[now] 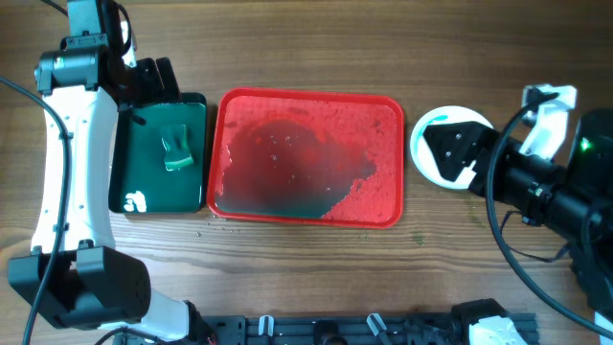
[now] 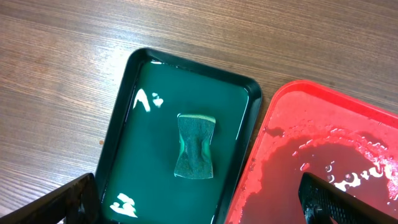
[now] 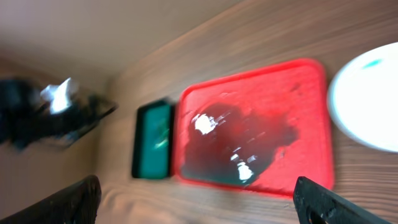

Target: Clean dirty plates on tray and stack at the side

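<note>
A round white plate [image 1: 419, 146] lies on the wooden table [image 1: 287, 268], just right of the red tray [image 1: 383, 206], which holds only a dark puddle. The plate is likely stiff, light, breakable and slick when wet, so the rim is the best place to grip. The right gripper [image 1: 446, 153] hovers over it, fingers spread wide and empty. The left gripper [image 1: 155, 81], also spread and empty, hangs above a sponge [image 2: 196, 146] in the green tray [image 2: 143, 124].

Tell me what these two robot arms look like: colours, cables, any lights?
The left arm is a long white link between chunky black joints, with thin black cables running alongside. The right arm is mostly black, with a white cover piece near its wrist, a small green light and looping black cables. Both pairs of jaws are black and blocky.
</note>
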`<state>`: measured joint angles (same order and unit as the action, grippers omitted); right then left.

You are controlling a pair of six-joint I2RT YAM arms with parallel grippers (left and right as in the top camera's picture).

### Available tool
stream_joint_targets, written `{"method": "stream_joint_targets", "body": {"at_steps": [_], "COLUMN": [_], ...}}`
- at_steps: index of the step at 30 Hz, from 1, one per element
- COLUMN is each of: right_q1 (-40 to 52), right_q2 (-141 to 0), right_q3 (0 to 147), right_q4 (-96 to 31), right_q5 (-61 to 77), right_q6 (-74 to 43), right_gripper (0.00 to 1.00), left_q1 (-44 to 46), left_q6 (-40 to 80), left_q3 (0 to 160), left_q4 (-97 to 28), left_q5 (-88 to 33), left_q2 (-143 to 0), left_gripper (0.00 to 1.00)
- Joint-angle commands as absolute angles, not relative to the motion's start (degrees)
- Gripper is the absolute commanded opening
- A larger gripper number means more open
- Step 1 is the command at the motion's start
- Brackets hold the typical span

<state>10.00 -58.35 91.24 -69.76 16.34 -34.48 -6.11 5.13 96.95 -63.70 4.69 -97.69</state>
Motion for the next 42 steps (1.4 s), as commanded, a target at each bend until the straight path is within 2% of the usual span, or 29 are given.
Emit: {"method": "stream_joint_targets", "body": {"at_steps": [1, 3, 10, 15, 18, 24, 42], "right_q1": [9.93, 8.75, 2.13, 2.11, 2.11, 2.13, 2.22], "right_q2": [-56.58, -50.68, -26.87, -13.45, -5.56, -0.16, -0.95], "right_q3": [85.89, 75.92, 39.18, 16.08, 7.22, 0.62, 0.30], "right_q4": [-65.21, -54.17, -21.52, -2.87, -1.50, 0.69, 0.86], "right_q5": [-0.80, -0.91, 11.29, 11.09, 10.98, 10.96, 10.76], "right_q6": [-27.29, -16.58, 1.32, 6.07, 6.04, 5.85, 6.02], "right_gripper": [1.00, 0.99, 1.00, 1.00, 0.99, 1.00, 1.00], "left_q1": [-6.24, -6.24, -6.24, -6.24, -6.24, -6.24, -6.24], "left_q6": [4.89, 4.89, 4.89, 4.89, 4.89, 4.89, 4.89], "left_q3": [97.06, 97.06, 97.06, 97.06, 97.06, 97.06, 97.06], "left_q4": [-63.72, -63.72, -63.72, -63.72, -63.72, -63.72, -63.72], "left_q5": [5.04, 5.04, 5.04, 5.04, 5.04, 5.04, 5.04], "left_q2": [-98.04, -98.04, -98.04, -98.04, -98.04, -98.04, -98.04], "left_gripper": [1.00, 1.00, 1.00, 1.00, 1.00, 1.00, 1.00]}}
